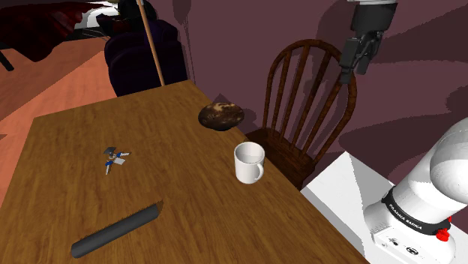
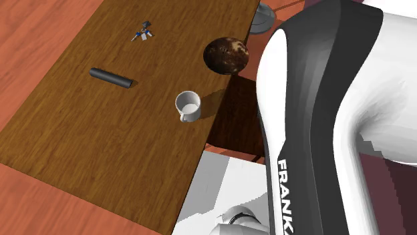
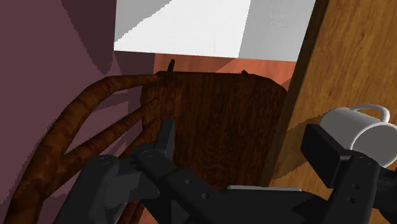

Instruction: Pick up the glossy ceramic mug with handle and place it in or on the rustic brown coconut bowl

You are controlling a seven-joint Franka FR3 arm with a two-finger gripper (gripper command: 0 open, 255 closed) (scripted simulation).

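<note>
Wooden table (image 1: 90, 187) stands with a dark wooden chair (image 1: 281, 150) tucked against its edge. Above the chair's back hangs the black gripper (image 1: 351, 69), fingers apart, holding nothing. In the shoulder view the brown bowl (image 1: 220, 115) sits near the table edge; the white mug (image 1: 249, 163) stands upright at its five o'clock, apart from it.

A white mug (image 1: 249, 162) stands upright near the wooden counter's (image 1: 150, 195) edge, its handle toward five o'clock. At eleven o'clock from it, apart, sits a dark brown bowl (image 1: 220, 115). A small blue-and-white object (image 1: 112, 157) lies at nine o'clock, a dark cylinder (image 1: 116, 230) at eight. The black tool (image 1: 352, 64) hangs between one and two o'clock, above a wooden chair (image 1: 307, 105), pointing down
</note>
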